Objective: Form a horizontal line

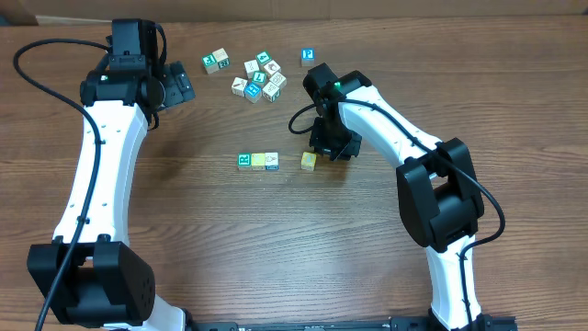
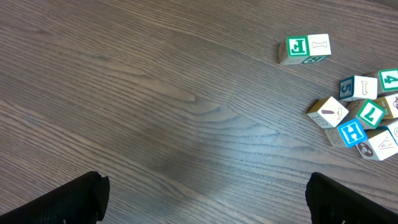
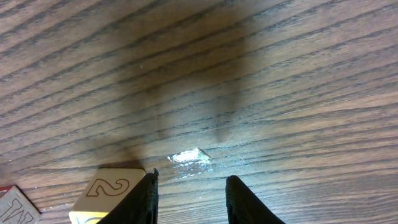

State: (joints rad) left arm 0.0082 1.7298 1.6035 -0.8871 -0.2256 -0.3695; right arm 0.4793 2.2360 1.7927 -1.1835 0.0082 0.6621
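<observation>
Just beside the right end effector [image 3: 191,180], slightly spread and empty, lies a pale yellow cube [image 3: 114,188].

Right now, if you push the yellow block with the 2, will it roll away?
Probably not: the yellow block sits on a flat face, so it should slide, not roll. It looks like stiff wood, likely light.

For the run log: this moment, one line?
row: three long | fourth cube: apart, beside right pincer | right pincer: open, empty | left pincer: open
</observation>
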